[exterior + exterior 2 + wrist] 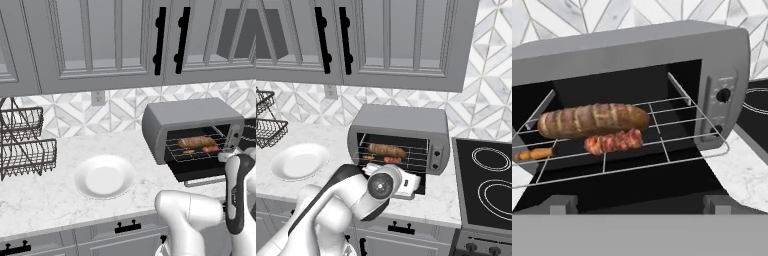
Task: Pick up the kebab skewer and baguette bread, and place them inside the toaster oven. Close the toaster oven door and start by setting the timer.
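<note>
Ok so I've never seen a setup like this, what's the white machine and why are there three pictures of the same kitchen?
It is a white robot arm on a driving base, in a rendered kitchen. Two cameras ride behind it, left and right; the third sits on its hand, looking into the grey boxy toaster oven. On the oven's wire rack lie a golden-brown baguette and a kebab skewer of red meat chunks. The dark glass door hangs open. A white plate sits on the marble counter. Nothing looks held.

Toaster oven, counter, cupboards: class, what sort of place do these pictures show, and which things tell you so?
A rendered home kitchen, most likely: a toaster oven stands on a marble counter, with wall cabinets above and a stove top beside it.
</note>
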Controlling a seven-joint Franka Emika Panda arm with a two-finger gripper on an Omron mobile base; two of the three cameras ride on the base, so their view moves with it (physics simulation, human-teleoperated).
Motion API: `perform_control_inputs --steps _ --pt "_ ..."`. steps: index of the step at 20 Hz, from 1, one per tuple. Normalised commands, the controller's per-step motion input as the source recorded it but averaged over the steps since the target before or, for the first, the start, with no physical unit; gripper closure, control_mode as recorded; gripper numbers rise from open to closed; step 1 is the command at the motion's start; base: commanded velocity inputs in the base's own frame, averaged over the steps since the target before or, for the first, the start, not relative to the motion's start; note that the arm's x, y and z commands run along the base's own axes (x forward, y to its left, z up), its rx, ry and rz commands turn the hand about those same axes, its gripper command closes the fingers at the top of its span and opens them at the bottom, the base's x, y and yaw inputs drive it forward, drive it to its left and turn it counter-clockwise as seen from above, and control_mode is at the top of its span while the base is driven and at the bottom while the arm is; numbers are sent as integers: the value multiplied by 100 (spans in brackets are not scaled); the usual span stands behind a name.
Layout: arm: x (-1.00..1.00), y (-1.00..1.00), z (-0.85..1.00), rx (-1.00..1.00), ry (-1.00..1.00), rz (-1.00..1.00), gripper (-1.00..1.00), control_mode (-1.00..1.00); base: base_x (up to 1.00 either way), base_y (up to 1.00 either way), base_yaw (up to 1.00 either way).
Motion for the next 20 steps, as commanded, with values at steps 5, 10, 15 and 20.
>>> perform_control_inputs --steps 5,10,15,20 --pt "12 0 0 -5 0 3 -100 -100 0 0 0" --pt "8 0 -9 -1 0 3 -100 -100 0 0 0" --pt "7 0 -4 0 0 4 -100 -100 0 0 0" --pt "24 0 0 0 0 6 -100 -100 0 0 0"
